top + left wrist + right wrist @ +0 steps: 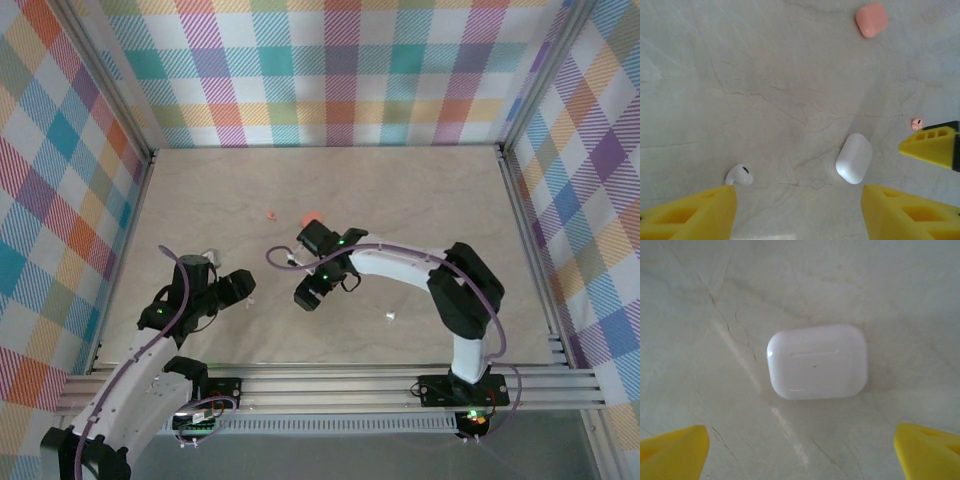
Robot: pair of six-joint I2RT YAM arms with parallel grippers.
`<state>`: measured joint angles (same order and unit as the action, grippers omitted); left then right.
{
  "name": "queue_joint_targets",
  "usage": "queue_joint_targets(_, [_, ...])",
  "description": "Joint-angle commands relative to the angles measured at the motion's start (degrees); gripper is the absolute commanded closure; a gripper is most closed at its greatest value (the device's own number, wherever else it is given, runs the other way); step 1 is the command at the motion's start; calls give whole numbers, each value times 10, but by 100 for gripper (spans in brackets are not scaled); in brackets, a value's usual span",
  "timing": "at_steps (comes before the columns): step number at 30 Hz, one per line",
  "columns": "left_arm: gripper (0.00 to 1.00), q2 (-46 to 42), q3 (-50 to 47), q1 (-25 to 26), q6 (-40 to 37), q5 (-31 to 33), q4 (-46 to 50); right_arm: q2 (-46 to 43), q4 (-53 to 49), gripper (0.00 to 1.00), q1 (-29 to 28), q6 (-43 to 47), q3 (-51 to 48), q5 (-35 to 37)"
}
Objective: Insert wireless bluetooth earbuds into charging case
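Earbud (739,175), white, is seen at lower left, just beside one fingertip of the left gripper (797,200), spread wide and empty.

The left arm (130,395) bends up from its base. The left gripper (797,200) points down with its jaws wide apart. The right arm (400,268) reaches far to the left. The right gripper (800,440) points down too, jaws wide apart.
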<state>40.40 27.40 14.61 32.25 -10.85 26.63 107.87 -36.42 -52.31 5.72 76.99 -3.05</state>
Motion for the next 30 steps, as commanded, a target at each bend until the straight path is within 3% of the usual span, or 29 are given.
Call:
queue_joint_targets(1, [34,-6,-8,4,12,14,37,29,-78,1,-9,31,44,36])
queue_joint_targets(10, [33,26,3,4,12,6,26,111,-120,0,-22,20,143,83])
queue_joint_targets(18, [32,8,1,4,4,10,46,163,-137,1,-22,23,203,61])
queue_joint_targets(30, [31,4,3,4,1,10,54,193,-163,26,-22,7,223,46])
